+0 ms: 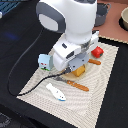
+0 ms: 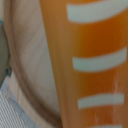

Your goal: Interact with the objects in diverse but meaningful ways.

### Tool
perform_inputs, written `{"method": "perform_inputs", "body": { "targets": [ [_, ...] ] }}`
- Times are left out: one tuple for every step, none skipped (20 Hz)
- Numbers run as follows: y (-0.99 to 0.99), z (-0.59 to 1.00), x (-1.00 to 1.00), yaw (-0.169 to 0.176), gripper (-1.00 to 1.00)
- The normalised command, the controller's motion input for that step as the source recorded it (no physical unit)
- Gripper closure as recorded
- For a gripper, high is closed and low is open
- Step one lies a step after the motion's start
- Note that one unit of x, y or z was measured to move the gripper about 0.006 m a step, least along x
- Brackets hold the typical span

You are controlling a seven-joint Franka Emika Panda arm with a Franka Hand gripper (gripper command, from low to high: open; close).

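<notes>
In the exterior view the arm's hand hangs low over the striped mat (image 1: 100, 85). My gripper (image 1: 75, 69) comes down right at the golden-yellow bread loaf (image 1: 78, 72), and the hand hides its fingers. An orange surface with white stripes (image 2: 92, 65) fills the wrist view at very close range and looks like the loaf. The red tomato (image 1: 97, 51) lies just beyond the hand, toward the exterior view's right. The small light blue carton stands on the hand's other side. The white-and-blue tube-like piece (image 1: 56, 92) lies near the mat's front edge.
Two orange-handled pieces of cutlery lie on the mat, one (image 1: 78, 86) in front of the loaf and one (image 1: 94, 62) by the tomato. A grey pot (image 1: 102, 12) and a bowl (image 1: 123, 19) stand at the back. A black cable (image 1: 20, 65) loops across the dark table.
</notes>
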Motion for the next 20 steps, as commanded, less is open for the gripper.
{"method": "perform_inputs", "body": {
  "targets": [
    [-0.08,-0.29,0.23,0.028,-1.00],
    [-0.07,-0.27,0.27,0.030,1.00],
    [-0.05,-0.26,0.27,0.030,1.00],
    [-0.05,-0.24,0.28,0.031,1.00],
    [-0.03,-0.22,0.31,0.032,1.00],
    [-0.04,-0.22,0.29,0.032,1.00],
    [-0.03,-0.23,0.31,0.031,1.00],
    [-0.02,-0.21,0.33,0.032,1.00],
    [-0.04,-0.21,0.33,0.032,1.00],
    [-0.01,-0.20,0.35,0.032,1.00],
    [-0.03,-0.19,0.34,0.032,1.00],
    [0.00,-0.16,0.39,0.032,1.00],
    [-0.01,-0.17,0.38,0.032,1.00],
    [-0.03,-0.17,0.34,0.031,1.00],
    [0.00,-0.13,0.37,0.031,1.00],
    [-0.01,0.00,0.31,0.047,1.00],
    [0.00,0.48,0.15,0.066,1.00],
    [0.06,1.00,0.00,0.048,1.00],
    [0.19,1.00,0.00,0.054,1.00],
    [0.25,1.00,-0.02,0.060,1.00]
  ]
}}
